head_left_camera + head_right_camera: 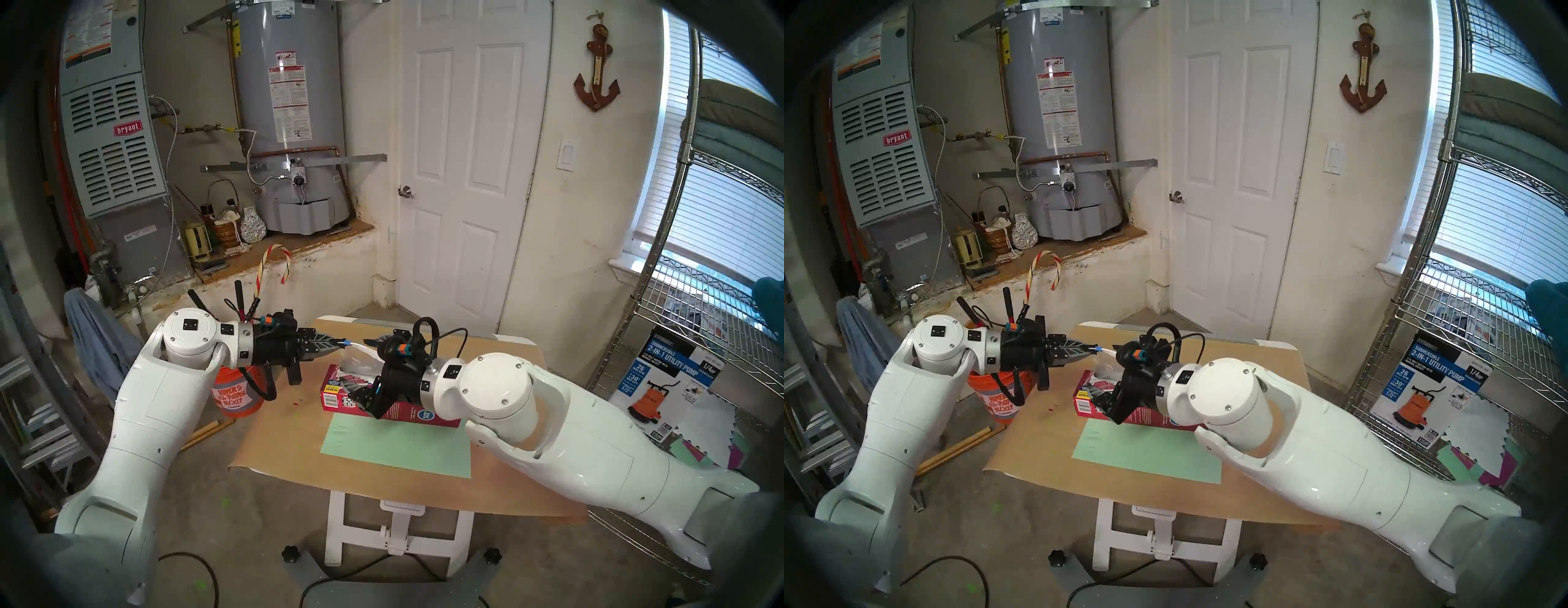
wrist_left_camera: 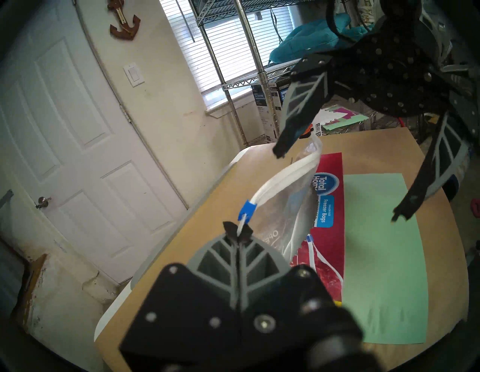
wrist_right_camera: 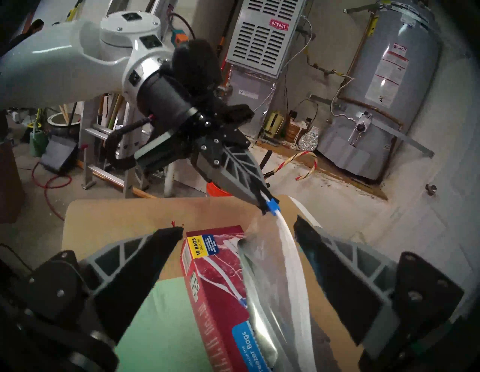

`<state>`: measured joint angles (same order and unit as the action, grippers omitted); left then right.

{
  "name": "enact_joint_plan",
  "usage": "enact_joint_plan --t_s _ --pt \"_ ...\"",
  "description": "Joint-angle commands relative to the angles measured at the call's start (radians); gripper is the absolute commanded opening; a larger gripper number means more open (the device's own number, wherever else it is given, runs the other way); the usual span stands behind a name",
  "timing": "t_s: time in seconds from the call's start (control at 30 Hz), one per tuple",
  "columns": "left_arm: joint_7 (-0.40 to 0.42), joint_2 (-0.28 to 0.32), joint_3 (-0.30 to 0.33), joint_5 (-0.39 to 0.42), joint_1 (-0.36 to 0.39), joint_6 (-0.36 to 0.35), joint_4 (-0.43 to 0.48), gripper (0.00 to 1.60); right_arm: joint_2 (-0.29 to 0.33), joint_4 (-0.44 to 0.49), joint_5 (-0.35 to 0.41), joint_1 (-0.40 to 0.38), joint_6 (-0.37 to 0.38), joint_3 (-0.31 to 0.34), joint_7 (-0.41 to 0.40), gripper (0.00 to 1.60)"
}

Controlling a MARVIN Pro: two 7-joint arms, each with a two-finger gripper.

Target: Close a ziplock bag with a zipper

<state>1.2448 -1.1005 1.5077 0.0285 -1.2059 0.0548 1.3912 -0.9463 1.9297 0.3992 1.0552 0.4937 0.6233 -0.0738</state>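
Both grippers are working over the table (image 1: 271, 441). Left gripper (image 2: 238, 230) is squeezing tight on the end of the ziplock bag (image 2: 283, 207), pinching the white zip strip right beside the blue zipper (image 2: 247, 211). It is holding that end up in the air. Most of the bag is hanging down and resting on the red box (image 3: 220, 298). Right gripper (image 3: 237, 232) is spreading its fingers wide around the bag above the box, gripping nothing. Green paper (image 1: 394, 446) is lying beside the box.
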Motion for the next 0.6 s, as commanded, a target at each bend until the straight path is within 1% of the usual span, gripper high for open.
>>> enact_joint_plan --t_s 0.0,0.13,0.33,0.57 --pt "0.000 -0.005 0.009 0.011 0.019 0.003 0.015 0.00 -0.082 -0.023 -0.051 -0.045 -0.042 -0.029 0.014 1.60" --pt "0.007 -0.007 0.012 0.011 0.014 -0.002 0.022 0.00 -0.099 -0.050 -0.058 -0.059 -0.058 -0.029 0.016 1.60" --pt "0.013 -0.007 0.015 0.009 0.010 -0.010 0.026 0.00 -0.082 -0.073 -0.079 -0.070 -0.093 -0.035 -0.001 1.60" --pt "0.017 -0.013 0.015 0.004 0.016 -0.012 0.023 0.00 -0.091 -0.100 -0.084 -0.076 -0.107 -0.026 -0.005 1.60"
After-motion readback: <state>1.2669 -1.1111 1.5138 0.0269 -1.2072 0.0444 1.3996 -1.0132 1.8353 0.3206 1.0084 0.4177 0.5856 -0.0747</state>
